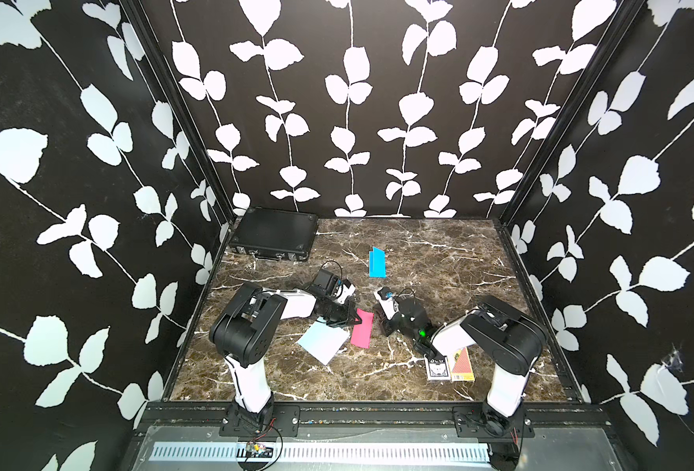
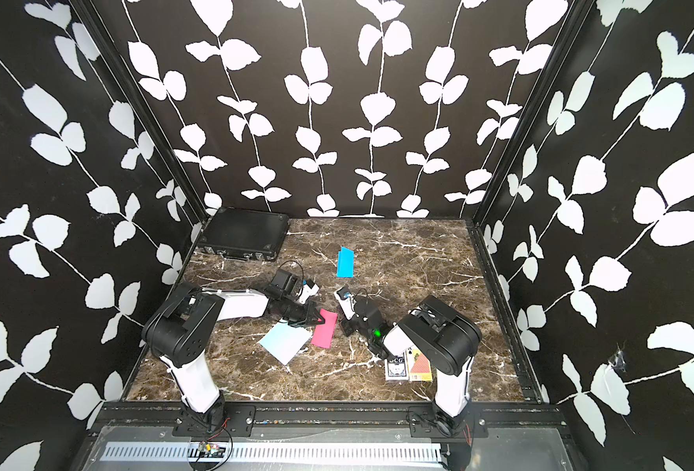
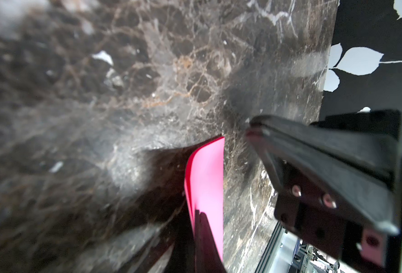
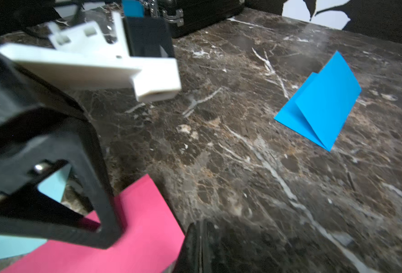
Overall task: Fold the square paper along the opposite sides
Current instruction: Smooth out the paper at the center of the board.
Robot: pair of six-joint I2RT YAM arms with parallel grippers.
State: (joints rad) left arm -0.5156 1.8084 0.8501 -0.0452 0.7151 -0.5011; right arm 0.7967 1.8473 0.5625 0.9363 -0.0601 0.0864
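The pink paper [image 1: 362,334] already lies doubled into a rectangle near the middle of the bench [image 1: 439,265], with the closed left pincer [image 1: 356,321] pressing on it and the closed, empty right pincer [image 4: 199,227] just beside, so probably only creasing remains.

Marble table [image 1: 439,261] with black case [image 1: 274,236], folded blue paper [image 1: 377,264], pink paper [image 1: 362,332], pale sheet [image 1: 322,340], card boxes [image 1: 437,367].
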